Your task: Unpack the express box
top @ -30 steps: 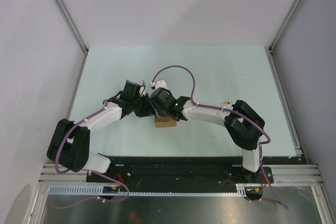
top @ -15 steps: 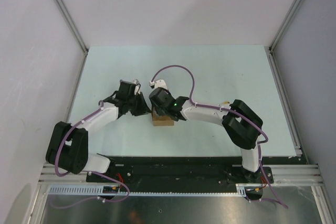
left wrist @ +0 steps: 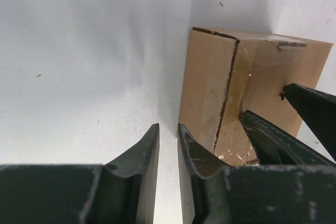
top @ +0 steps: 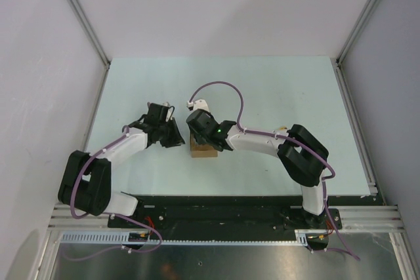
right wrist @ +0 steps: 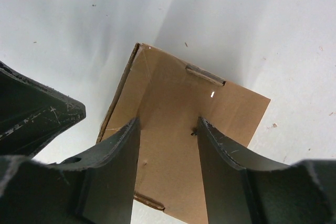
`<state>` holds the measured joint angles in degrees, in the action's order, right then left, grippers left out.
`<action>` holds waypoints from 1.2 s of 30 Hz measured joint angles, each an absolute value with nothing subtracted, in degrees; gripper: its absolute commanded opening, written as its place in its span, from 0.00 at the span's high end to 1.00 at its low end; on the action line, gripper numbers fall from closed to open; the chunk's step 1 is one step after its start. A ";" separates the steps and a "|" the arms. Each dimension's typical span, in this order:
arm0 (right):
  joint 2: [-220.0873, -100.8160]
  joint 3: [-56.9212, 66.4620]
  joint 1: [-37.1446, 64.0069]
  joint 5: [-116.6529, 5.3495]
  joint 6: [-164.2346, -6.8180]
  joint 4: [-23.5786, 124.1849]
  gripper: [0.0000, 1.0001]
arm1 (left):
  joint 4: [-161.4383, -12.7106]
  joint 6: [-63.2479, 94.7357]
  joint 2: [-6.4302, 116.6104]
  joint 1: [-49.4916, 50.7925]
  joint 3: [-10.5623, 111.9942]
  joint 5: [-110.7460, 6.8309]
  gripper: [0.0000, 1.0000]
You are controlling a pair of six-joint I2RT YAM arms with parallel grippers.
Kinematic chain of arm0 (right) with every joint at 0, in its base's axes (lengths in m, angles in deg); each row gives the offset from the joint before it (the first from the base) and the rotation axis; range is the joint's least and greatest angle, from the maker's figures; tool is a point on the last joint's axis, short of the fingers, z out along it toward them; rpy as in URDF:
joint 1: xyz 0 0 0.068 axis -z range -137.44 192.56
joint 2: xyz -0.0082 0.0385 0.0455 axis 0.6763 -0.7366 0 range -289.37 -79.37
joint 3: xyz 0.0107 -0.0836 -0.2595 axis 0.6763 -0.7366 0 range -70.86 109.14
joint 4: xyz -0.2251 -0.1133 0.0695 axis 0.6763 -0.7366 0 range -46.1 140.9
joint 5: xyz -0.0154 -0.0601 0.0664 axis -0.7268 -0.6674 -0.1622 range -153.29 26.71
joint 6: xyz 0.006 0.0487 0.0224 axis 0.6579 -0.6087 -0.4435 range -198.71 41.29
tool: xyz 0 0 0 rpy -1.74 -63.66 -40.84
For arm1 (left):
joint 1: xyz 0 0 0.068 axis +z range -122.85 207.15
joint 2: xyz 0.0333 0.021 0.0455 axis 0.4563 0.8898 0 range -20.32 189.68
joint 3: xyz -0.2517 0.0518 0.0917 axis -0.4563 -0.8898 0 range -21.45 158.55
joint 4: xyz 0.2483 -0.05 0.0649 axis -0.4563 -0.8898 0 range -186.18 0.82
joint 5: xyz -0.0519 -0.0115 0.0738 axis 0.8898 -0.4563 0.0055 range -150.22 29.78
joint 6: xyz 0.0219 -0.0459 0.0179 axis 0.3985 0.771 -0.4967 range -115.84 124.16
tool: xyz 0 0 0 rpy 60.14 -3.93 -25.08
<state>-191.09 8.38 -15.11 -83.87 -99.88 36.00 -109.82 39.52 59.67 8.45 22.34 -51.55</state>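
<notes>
A small brown express box (top: 204, 151) is seen resting on the pale table (top: 275, 90), near its middle and just ahead of the two arms. The right gripper (right wrist: 168, 127) is held directly over the box with its fingers spread and nothing pinched between them, probably so a flap or seam can be worked. The left gripper (left wrist: 167, 140) is kept just beside the box, its fingers drawn almost together with a slim gap and nothing held, perhaps to steady it. Clear tape (left wrist: 236, 90) is seen along one seam, but no brand, label or readable writing is shown.
</notes>
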 measured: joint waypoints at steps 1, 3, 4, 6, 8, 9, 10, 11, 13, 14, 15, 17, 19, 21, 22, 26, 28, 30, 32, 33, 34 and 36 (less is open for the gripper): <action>-191.09 8.38 -15.11 -83.87 -99.88 36.00 0.51 | -109.91 39.52 59.67 8.45 22.34 -51.31 0.70; -191.09 8.38 -15.11 -83.87 -99.90 36.02 0.51 | -109.91 39.32 59.67 8.45 22.34 -50.55 0.66; -191.09 8.38 -15.11 -83.87 -99.90 36.02 0.51 | -109.91 39.21 59.63 8.45 22.34 -50.26 0.62; -191.09 8.38 -15.11 -83.87 -99.90 36.05 0.51 | -109.95 39.12 59.32 8.45 22.45 -49.69 0.59; -191.11 8.38 -15.11 -83.85 -99.92 36.05 0.52 | -109.95 39.12 58.40 8.45 22.67 -49.32 0.55; -191.11 8.38 -15.11 -83.87 -99.92 36.05 0.52 | -109.93 39.12 57.79 8.45 22.88 -49.26 0.54; -191.11 8.38 -15.11 -83.85 -99.95 36.05 0.52 | -109.82 39.15 57.18 8.45 23.19 -49.08 0.54; -191.11 8.36 -15.09 -83.85 -99.95 36.07 0.52 | -109.49 39.19 56.61 8.45 23.41 -48.89 0.54; -191.11 8.33 -15.09 -83.85 -99.95 36.07 0.53 | -108.73 39.30 56.06 8.45 23.80 -48.21 0.55; -191.11 8.33 -15.09 -83.85 -99.95 36.07 0.53 | -108.25 39.30 56.08 8.45 23.91 -47.81 0.55; -191.11 8.33 -15.09 -83.85 -99.95 36.07 0.53 | -107.81 39.32 56.28 8.45 23.98 -47.42 0.56; -191.11 8.33 -15.07 -83.85 -99.97 36.16 0.53 | -107.37 39.34 57.00 8.45 23.98 -46.92 0.57; -191.11 8.33 -15.07 -83.83 -100.01 36.20 0.53 | -107.20 39.32 58.12 8.45 23.98 -46.61 0.58; -191.11 8.33 -15.07 -83.83 -100.05 36.22 0.53 | -107.20 39.28 58.97 8.45 23.98 -46.55 0.59; -191.11 8.33 -15.07 -83.81 -100.05 36.22 0.54 | -107.18 39.23 59.30 8.45 23.98 -46.55 0.59; -191.18 8.33 -15.07 -83.81 -100.08 36.22 0.54 | -106.87 39.17 60.63 8.45 24.00 -46.50 0.61; -191.18 8.33 -15.07 -83.81 -100.08 36.22 0.54 | -106.65 39.15 61.42 8.45 24.02 -46.44 0.61; -191.18 8.33 -15.05 -83.81 -100.10 36.24 0.55 | -106.43 39.10 61.68 8.50 24.20 -46.31 0.62; -191.18 8.33 -15.02 -83.78 -100.10 36.24 0.55 | -106.39 39.08 61.81 8.50 24.26 -46.33 0.64; -191.18 8.33 -15.00 -83.78 -100.12 36.24 0.55 | -106.37 39.06 61.81 8.50 24.28 -46.37 0.64; -191.18 8.33 -15.00 -83.74 -100.12 36.24 0.55 | -106.35 39.04 61.83 8.50 24.28 -46.42 0.65; -191.20 8.33 -14.98 -83.65 -100.14 36.24 0.55 | -106.19 38.91 61.83 8.50 24.28 -46.55 0.67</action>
<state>-191.20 8.33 -14.98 -83.65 -100.14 36.24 -106.19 38.91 61.83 8.50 24.28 -46.55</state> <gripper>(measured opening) 0.454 0.359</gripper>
